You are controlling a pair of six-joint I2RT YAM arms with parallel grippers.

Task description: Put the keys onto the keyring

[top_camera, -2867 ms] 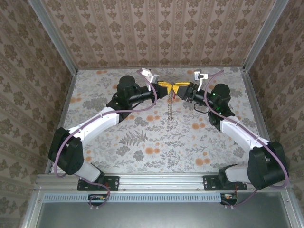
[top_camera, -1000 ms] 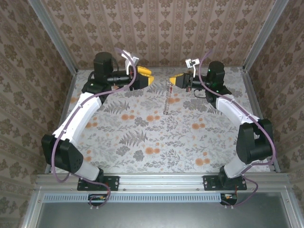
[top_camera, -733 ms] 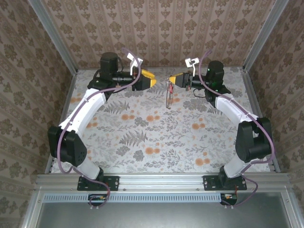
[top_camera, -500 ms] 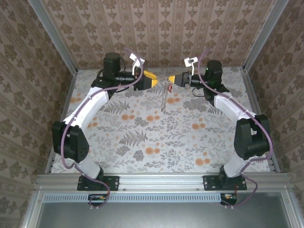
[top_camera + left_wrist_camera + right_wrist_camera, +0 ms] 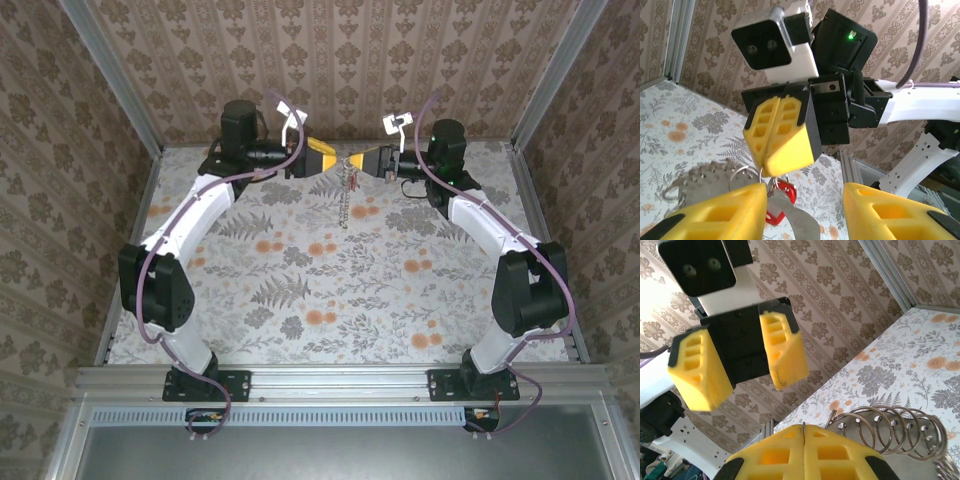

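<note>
- At the far end of the table, toward 12 o'clock in the overhead view, the large thin grey-brown metal keyring (image 5: 346, 195) with a jagged fringe of small metal bits hangs in the air between the two grippers. It is clear of the flower-printed table surface (image 5: 330, 290).
- It should handle as light, stiff wire, but the bunch dangles freely and will likely swing or twist. The smooth metal may slip, so a hold on bare hoop wire away from the fringe looks best.
- From the right wrist camera it reads as a coil of thin bright loops. From the left wrist camera the toothed hoop curves off toward 9 o'clock.
- A tiny key with a bright red head (image 5: 783, 192) hangs at 6 o'clock under the pinch, beside a flat grey blade. I cannot tell whether it is threaded on.
- The right gripper (image 5: 781, 162), at 3 o'clock of the bunch, has its yellow fingers pressed together, and the ring hangs from their tips.
- The left gripper (image 5: 746, 385), at 9 o'clock, stands partway open and holds nothing.
</note>
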